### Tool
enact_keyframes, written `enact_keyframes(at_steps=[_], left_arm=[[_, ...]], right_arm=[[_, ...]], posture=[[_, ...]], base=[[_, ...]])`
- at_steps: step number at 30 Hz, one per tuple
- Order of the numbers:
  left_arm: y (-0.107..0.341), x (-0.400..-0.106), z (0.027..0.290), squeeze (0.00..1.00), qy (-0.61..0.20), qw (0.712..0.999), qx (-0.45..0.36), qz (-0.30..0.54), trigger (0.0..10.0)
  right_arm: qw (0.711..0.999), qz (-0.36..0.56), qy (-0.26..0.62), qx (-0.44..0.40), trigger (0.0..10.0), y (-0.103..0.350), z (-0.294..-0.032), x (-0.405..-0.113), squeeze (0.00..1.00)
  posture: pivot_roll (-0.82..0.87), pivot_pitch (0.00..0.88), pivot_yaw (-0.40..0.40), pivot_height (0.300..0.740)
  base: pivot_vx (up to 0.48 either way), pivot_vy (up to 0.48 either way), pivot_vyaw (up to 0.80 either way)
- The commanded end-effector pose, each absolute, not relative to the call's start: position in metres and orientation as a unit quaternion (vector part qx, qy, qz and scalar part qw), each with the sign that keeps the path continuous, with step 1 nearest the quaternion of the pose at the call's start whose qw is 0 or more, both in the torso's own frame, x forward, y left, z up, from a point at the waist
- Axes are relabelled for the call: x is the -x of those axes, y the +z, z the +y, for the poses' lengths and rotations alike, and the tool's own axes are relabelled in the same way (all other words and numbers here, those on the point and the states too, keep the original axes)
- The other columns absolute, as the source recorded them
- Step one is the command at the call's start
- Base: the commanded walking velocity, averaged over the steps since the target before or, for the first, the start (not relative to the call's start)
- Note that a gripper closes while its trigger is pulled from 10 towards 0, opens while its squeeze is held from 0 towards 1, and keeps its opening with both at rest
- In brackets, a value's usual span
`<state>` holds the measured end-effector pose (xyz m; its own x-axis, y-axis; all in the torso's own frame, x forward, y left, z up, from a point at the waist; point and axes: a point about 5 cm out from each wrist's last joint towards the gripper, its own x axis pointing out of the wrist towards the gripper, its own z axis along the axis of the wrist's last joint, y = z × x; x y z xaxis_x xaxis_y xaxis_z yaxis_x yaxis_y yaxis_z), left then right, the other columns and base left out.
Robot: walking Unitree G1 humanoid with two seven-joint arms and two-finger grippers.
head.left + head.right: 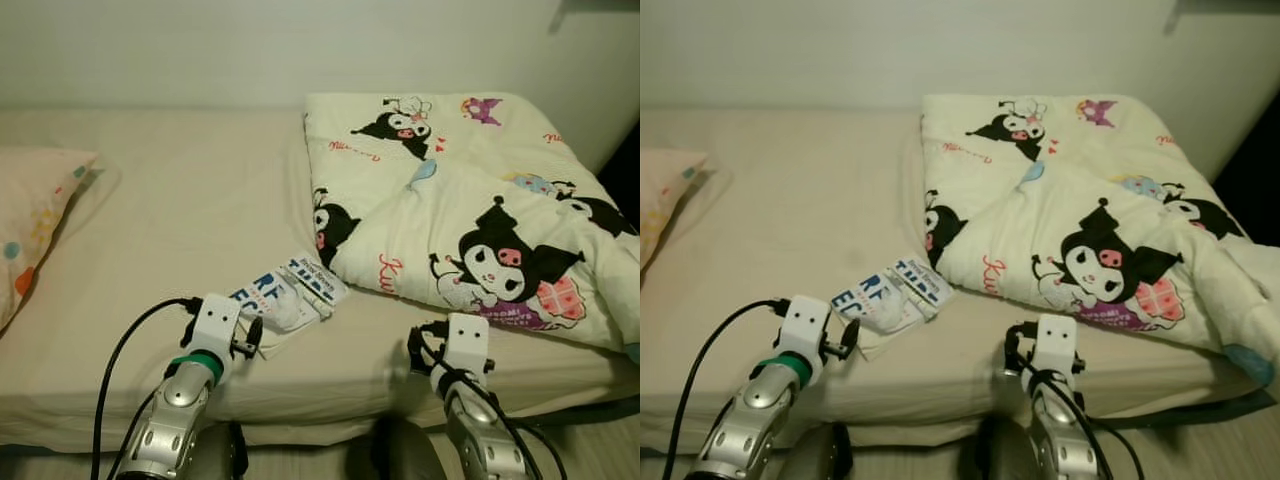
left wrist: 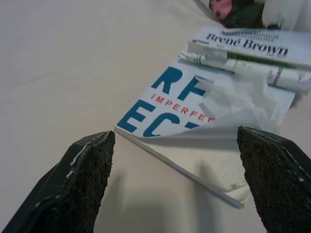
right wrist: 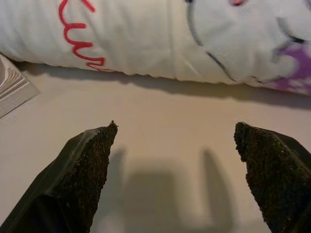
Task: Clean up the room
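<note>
A white book (image 2: 160, 104) with big blue letters lies on the beige bed sheet (image 1: 180, 190) near the front edge. A crumpled tissue (image 2: 233, 97) and a small white tube (image 2: 243, 68) rest on it. The book's far end lies beside the blanket's edge. My left gripper (image 2: 175, 132) is open, low over the sheet, its fingers pointing at the near corner of the lettered book (image 1: 285, 298). My right gripper (image 3: 176, 126) is open too, hovering over bare sheet just short of the folded cartoon blanket (image 1: 470, 200).
The blanket covers the right half of the bed. A spotted pillow (image 1: 30, 220) lies at the left edge. A pale wall (image 1: 250, 50) runs behind the bed. Bare sheet stretches between pillow and blanket. The mattress front edge (image 1: 330, 395) is right by my wrists.
</note>
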<state>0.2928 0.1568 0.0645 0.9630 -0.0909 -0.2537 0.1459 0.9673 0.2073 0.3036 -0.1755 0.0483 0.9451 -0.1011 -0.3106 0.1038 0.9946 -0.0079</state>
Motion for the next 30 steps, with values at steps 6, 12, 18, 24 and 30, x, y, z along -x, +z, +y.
enact_keyframes(at_steps=[6, 12, 18, 24, 30], left_arm=[[0.058, -0.286, 0.170, 0.00, -0.041, 0.982, -0.128, 0.132, 10.0], [0.065, -0.290, 0.177, 0.00, -0.031, 0.984, -0.137, 0.110, 10.0], [0.070, -0.312, 0.172, 0.00, -0.050, 0.986, -0.118, 0.103, 10.0], [0.085, -0.342, 0.161, 0.93, -0.076, 0.989, -0.088, 0.092, 10.0], [0.092, -0.359, 0.145, 1.00, -0.116, 0.985, -0.065, 0.112, 10.0]], right_arm=[[0.987, 0.157, 0.036, 0.016, 10.0, 0.052, -0.155, -0.314, 0.00], [0.987, 0.148, 0.052, 0.021, 10.0, 0.054, -0.146, -0.315, 0.00], [0.991, 0.130, 0.008, 0.029, 10.0, 0.056, -0.168, -0.310, 0.00], [0.992, 0.115, -0.034, 0.031, 10.0, 0.059, -0.190, -0.302, 0.00], [0.992, 0.108, -0.058, 0.036, 10.0, 0.059, -0.200, -0.283, 0.00]], posture=[[0.12, 0.025, 0.029, 0.587], [0.12, 0.033, 0.009, 0.587], [0.09, 0.060, 0.020, 0.587], [0.07, 0.084, 0.046, 0.587], [0.02, 0.114, 0.095, 0.587]], base=[[0.000, 0.000, 0.00], [0.000, 0.000, 0.00], [0.000, 0.000, 0.00], [0.000, 0.000, 0.00], [0.000, 0.000, 0.00]])
